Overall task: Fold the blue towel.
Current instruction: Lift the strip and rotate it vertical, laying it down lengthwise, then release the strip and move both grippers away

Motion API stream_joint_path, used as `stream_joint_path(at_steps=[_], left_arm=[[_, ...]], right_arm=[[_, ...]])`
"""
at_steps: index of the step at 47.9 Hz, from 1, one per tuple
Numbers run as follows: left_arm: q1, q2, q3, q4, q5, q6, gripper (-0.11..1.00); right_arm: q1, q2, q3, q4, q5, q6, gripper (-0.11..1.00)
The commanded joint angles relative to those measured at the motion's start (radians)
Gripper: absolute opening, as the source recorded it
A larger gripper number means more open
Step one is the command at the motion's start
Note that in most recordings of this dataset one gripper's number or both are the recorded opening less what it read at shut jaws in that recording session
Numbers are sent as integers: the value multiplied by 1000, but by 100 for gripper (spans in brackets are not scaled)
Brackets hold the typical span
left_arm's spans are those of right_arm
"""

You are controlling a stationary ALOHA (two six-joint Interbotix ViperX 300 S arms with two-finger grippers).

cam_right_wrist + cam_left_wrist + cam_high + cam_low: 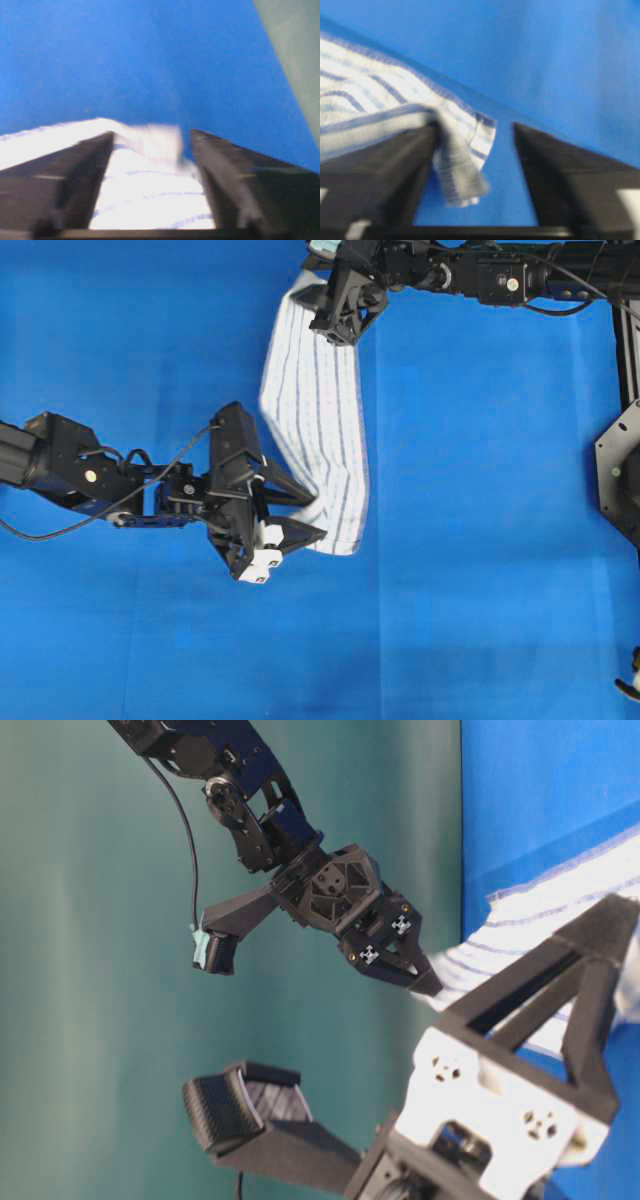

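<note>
One blue towel [315, 430] lies as a long strip on my blue tabletop [480, 540]; two tools, left tool [305, 515] and right tool [335, 315], gape wide at its ends

The far end of the blue towel [312, 415] lies under the right gripper [343, 325] in the overhead view, and its top corner stops short of the picture's upper edge. The near corner is covered by the left gripper [300, 515]. In the right wrist view the towel [150, 195] is washed out and smeared, its stripes barely readable, and the fingers [80, 180] are cut off below. The left wrist view blurs the hanging corner [462, 170], and the desk-level view crops the towel [560, 910] at the right edge
</note>
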Motion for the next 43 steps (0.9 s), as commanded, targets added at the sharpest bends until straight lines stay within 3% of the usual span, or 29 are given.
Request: stream_joint_path(at_steps=[1, 5, 18, 29, 36, 43], left_arm=[[-18, -64, 9, -6, 5, 2, 73], [-34, -107, 32, -6, 26, 2, 89], [-55, -291, 127, -8, 179, 5, 87], [-3, -382, 198, -3, 207, 35, 87], [67, -414, 219, 0, 209, 98, 87], [173, -436, 218, 0, 229, 218, 87]], right_arm=[[6, -18, -25, -11, -17, -2, 85], [6, -18, -23, -14, -17, -2, 88], [5, -31, -11, -14, -14, -2, 87], [-9, -124, 77, -14, -18, 0, 87], [-18, -224, 172, -14, -35, 11, 87], [-18, -314, 261, -3, -67, 17, 87]])
